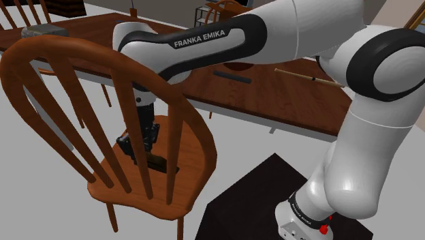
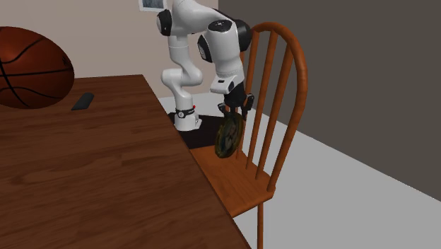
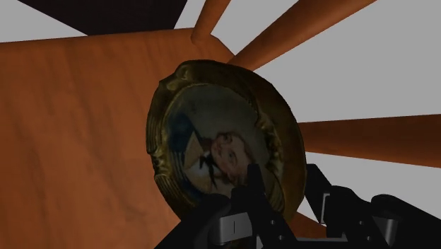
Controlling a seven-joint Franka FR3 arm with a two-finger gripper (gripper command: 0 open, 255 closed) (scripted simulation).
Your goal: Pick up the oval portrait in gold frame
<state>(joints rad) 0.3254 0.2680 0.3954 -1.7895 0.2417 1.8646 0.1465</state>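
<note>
Gripping the oval portrait point(image 3: 219, 141) by the rim of its gold frame, with the pincer point(image 3: 283, 189) closed on it, and holding it upright on edge close over the seat of the wooden chair point(image 2: 240, 180) beside the table point(image 2: 92, 177). Judging it stiff and rather light, yet fragile at the painted face and smooth on the frame, so likely to swing or slip. Better to press on the thick rim, firmly but not hard, and to lift slowly.

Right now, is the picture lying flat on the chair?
No, the oval portrait stands upright on its edge, clasped by the tool.
</note>
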